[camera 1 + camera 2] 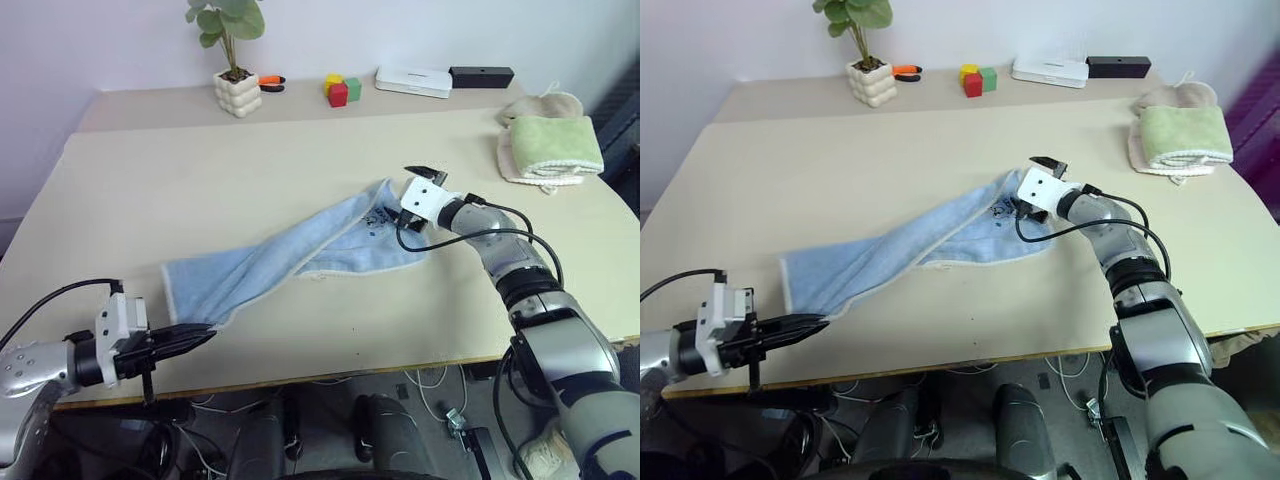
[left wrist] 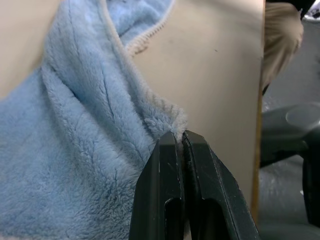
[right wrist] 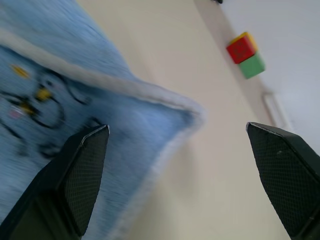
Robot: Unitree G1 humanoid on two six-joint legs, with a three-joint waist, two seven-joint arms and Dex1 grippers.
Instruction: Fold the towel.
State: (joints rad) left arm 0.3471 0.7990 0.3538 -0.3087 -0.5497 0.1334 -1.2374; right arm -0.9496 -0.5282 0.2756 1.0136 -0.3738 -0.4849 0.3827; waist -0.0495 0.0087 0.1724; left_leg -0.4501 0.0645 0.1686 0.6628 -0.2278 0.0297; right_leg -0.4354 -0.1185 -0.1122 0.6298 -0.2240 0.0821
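Across the broad beige tabletop [image 1: 220,190] the small light blue fleece towel with its white trimmed edge [image 1: 290,255] lies pulled out into a long twisted band, its long axis running from about eight o'clock near the front edge up to about two o'clock at the table's middle. At the far end a small dark embroidered mark shows on the cloth.

At one o'clock on the table sits a folded green towel [image 1: 555,143] on a beige cloth [image 1: 545,105]; along the back, at twelve o'clock, stand a white ribbed pot with a green plant [image 1: 237,92] and small red, yellow and green blocks [image 1: 341,89].

Down at the eight o'clock end, the left gripper [image 1: 195,338] has its black fingers pressed together, pinching the towel's near corner right at the trim. At the two o'clock end, the right gripper [image 1: 425,180] hovers over the far corner with its fingers spread wide, the corner lying between them but not yet clamped.

The right arm is much the nearer to that free corner, so closing there looks like the next step; the towel seems barely begun on its fold.
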